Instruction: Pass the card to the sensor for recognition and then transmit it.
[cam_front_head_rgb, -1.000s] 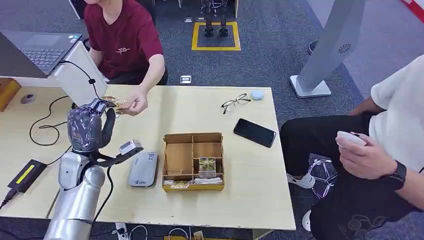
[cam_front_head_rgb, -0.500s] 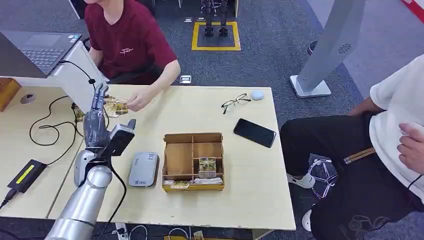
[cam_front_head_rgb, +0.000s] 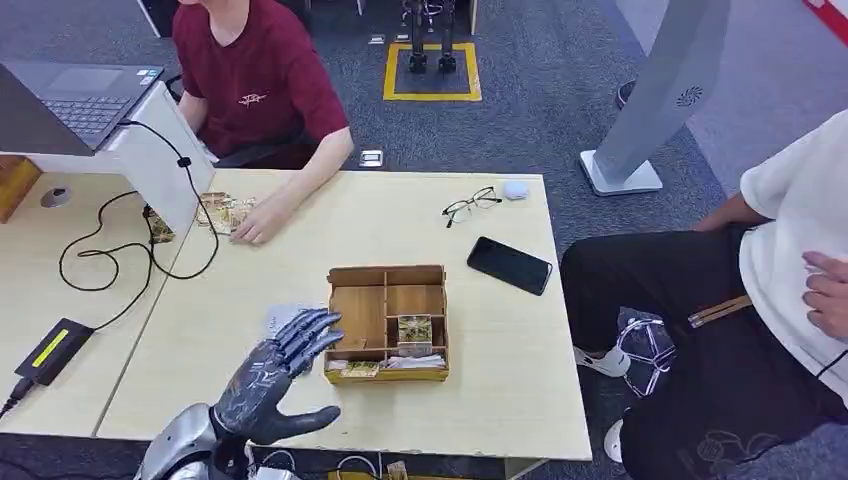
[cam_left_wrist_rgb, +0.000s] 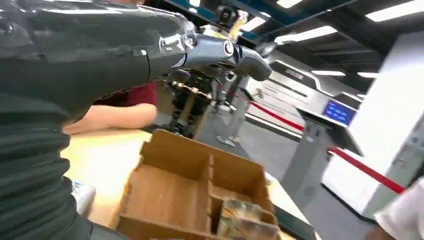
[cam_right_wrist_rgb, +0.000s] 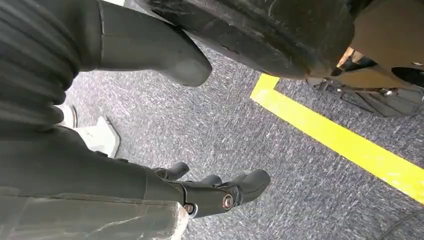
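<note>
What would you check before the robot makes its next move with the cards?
1. Left hand free: ok, its fingers are spread and hold nothing.
2. Left hand near the box: ok, it hovers beside the box's left side.
3. Cards to pick: ok, a card stands in a box compartment, others lie along its front.
4. Sensor clear: cannot tell, the left hand covers most of it.
5. Passed cards received: ok, they lie by the person's hand at the far edge.
6. Right hand out of the way: ok, it hangs open above the floor.
</note>
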